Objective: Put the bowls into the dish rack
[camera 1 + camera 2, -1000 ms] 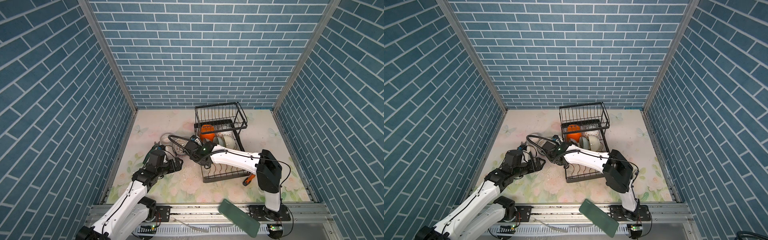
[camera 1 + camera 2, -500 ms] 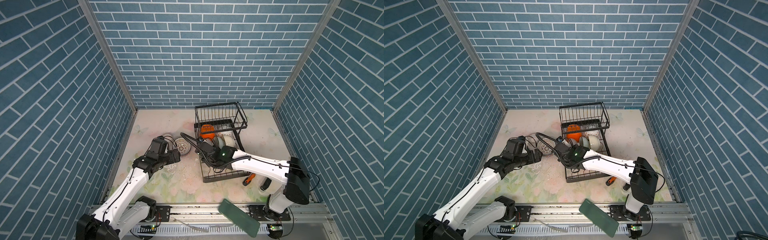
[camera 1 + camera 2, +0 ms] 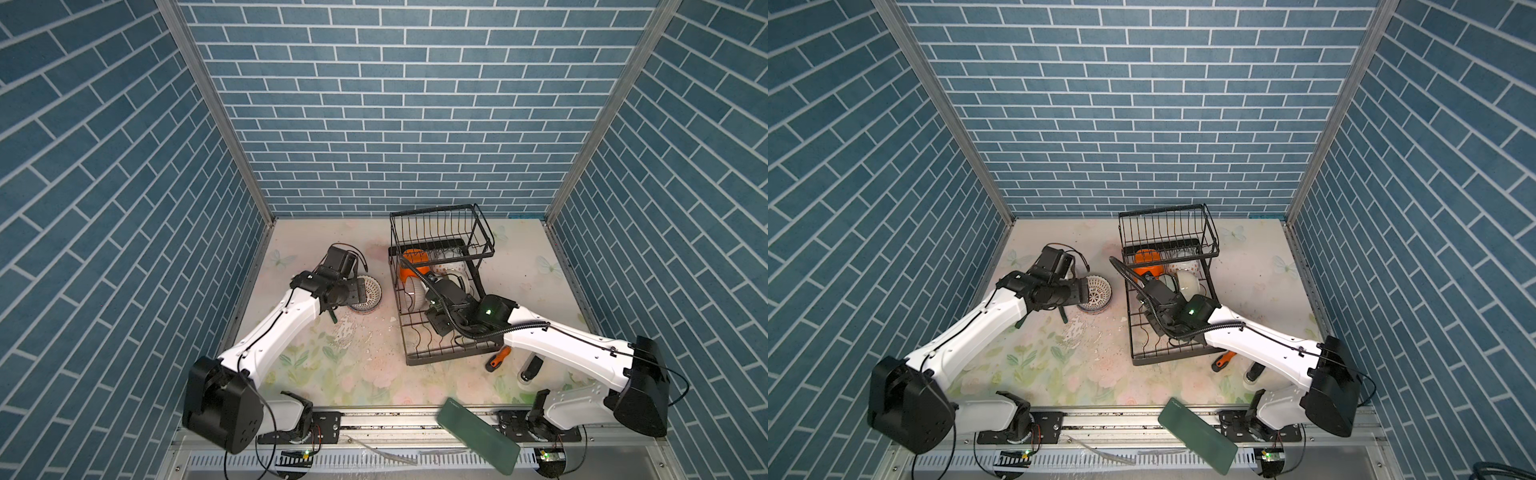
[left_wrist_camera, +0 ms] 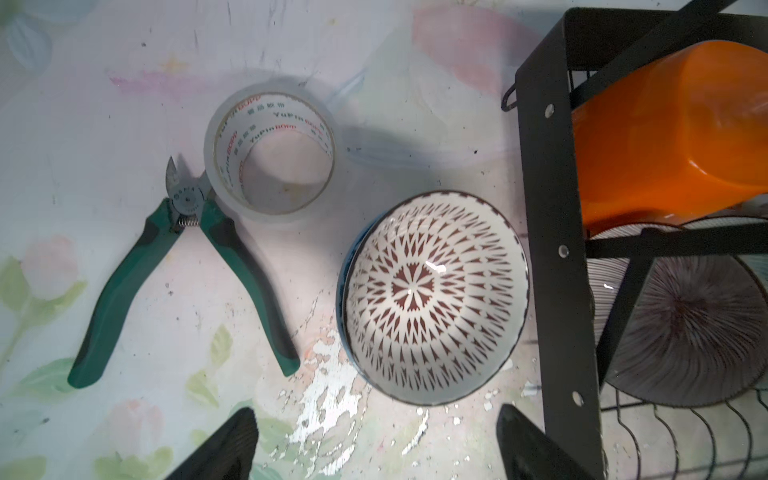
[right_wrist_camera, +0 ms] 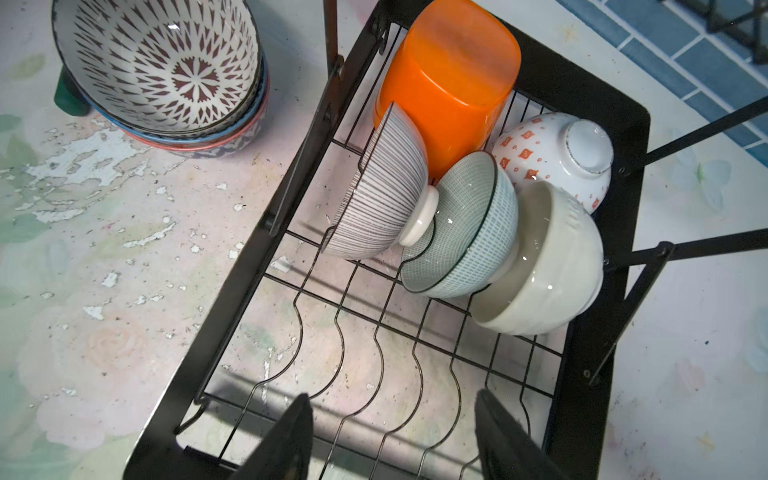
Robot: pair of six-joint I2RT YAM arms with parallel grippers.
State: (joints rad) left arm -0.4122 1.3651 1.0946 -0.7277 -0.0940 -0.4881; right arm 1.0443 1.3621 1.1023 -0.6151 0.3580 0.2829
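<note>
The black wire dish rack [image 3: 449,358] [image 3: 1167,359] stands right of centre. Its lower tier holds an orange bowl [image 5: 449,79], a striped bowl [image 5: 386,187], a green grid bowl [image 5: 461,232], a cream bowl [image 5: 548,266] and a white bowl with orange marks [image 5: 552,158]. A stack of patterned bowls [image 4: 432,295] [image 5: 158,70] [image 3: 368,293] sits on the table left of the rack. My left gripper [image 4: 376,415] hangs open at the stack's near rim, holding nothing. My right gripper [image 5: 392,395] is open and empty over the rack's bare curved dividers.
A clear tape roll [image 4: 270,153] and green-handled cutters [image 4: 183,282] lie left of the stack. An orange-handled screwdriver [image 3: 498,358] and a dark cylinder [image 3: 532,368] lie by the rack's front right corner. A green flat object [image 3: 478,432] rests on the front rail.
My right gripper has shifted a little and still sits over the rack. My left gripper has moved forward, up to the stack of bowls.
</note>
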